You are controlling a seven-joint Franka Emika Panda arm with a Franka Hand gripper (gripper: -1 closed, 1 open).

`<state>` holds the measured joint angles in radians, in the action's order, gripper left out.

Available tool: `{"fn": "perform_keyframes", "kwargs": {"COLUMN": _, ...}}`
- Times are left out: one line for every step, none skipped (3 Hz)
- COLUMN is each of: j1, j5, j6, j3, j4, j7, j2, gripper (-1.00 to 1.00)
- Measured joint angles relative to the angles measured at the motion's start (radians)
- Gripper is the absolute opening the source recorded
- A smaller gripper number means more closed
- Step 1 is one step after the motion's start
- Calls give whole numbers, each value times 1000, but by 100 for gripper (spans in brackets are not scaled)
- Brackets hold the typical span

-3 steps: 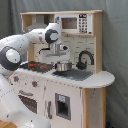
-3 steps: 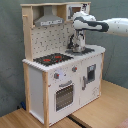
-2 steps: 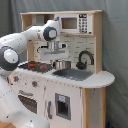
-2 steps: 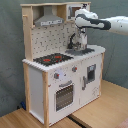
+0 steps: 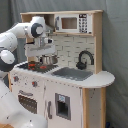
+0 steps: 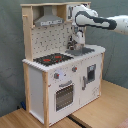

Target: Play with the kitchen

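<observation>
The kitchen [image 5: 75, 95] is a tall white and light-wood toy in both exterior views, with a black-red stovetop [image 5: 35, 66], a grey sink [image 5: 72, 73], a black faucet [image 5: 84, 59] and a microwave [image 5: 75, 22]. In the second exterior view the hood [image 6: 47, 20], pegboard [image 6: 50, 40], stovetop [image 6: 52, 59] and oven door [image 6: 64, 95] face me. My gripper [image 5: 47, 51] hangs low over the stovetop's back right corner, holding a grey metal pot [image 5: 49, 60]. In the second exterior view the gripper [image 6: 76, 42] is at the counter's back, between stovetop and sink [image 6: 82, 50].
The white arm [image 5: 15, 40] reaches in from the first exterior view's left and its base fills the lower left corner. A grey curtain [image 6: 10, 60] hangs behind the kitchen. The kitchen stands on a wooden table [image 6: 100, 110].
The gripper has moved a little towards the first exterior view's left, from near the sink's edge to the stovetop's back corner. The grey pot now shows further left, under it.
</observation>
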<state>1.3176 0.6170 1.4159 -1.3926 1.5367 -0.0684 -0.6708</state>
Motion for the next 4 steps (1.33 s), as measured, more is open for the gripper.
{"fn": "perform_keyframes", "kwargs": {"j1": -1, "j5": 20, "j6": 20, "j3": -36, "j4": -80, "j7": 59, "j2": 0, "gripper": -100}}
{"fn": "perform_keyframes", "kwargs": {"j1": 10, "j5": 34, "j6": 91, "j3": -96, "j4": -114, "j7": 96, "j2": 0, "gripper": -100}}
{"fn": "perform_keyframes", "kwargs": {"j1": 39, "j5": 37, "j6": 169, "j3": -171, "j4": -137, "j7": 116, "j2": -1, "gripper": -100}}
{"fn": "perform_keyframes", "kwargs": {"j1": 86, "j5": 37, "j6": 217, "j3": -240, "j4": -175, "j7": 131, "j2": -1, "gripper": -100}}
